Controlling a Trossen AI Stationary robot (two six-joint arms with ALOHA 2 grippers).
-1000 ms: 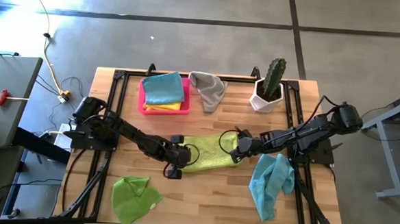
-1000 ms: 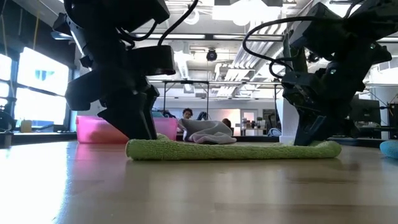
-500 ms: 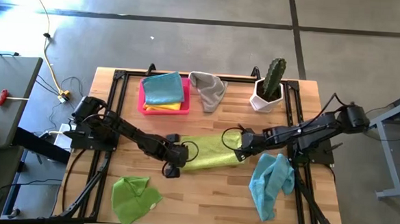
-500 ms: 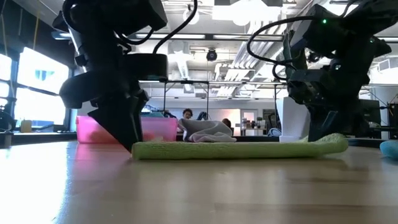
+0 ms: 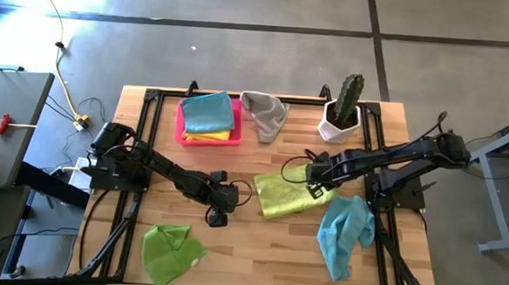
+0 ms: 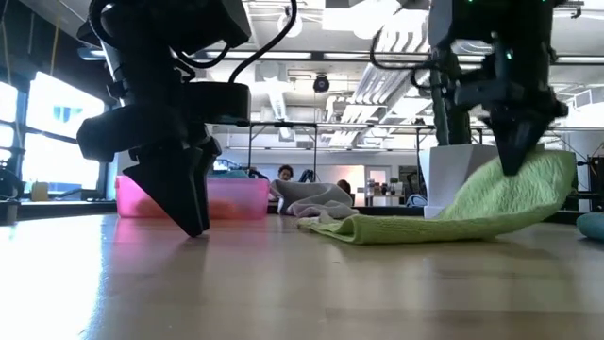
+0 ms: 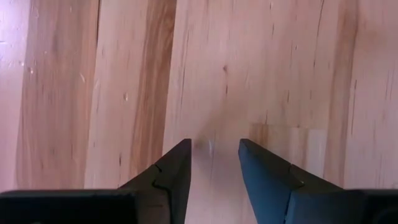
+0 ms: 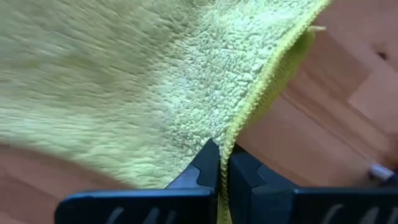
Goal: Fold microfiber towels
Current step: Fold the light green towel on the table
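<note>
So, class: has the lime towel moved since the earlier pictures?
Yes. The lime towel has been drawn toward the white cactus pot, gripped and lifted at one edge by the right tool.

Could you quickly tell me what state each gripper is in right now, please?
Left gripper: open, holding nothing, just above the bare table.
Right gripper: closed on the edge of the lime towel, lifting that side.

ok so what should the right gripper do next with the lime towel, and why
Probably carry the pinched edge across toward the left and lay it down. The right gripper is shut on the lime towel, one side lifted, the rest on the table; the left gripper is open over bare wood.
</note>
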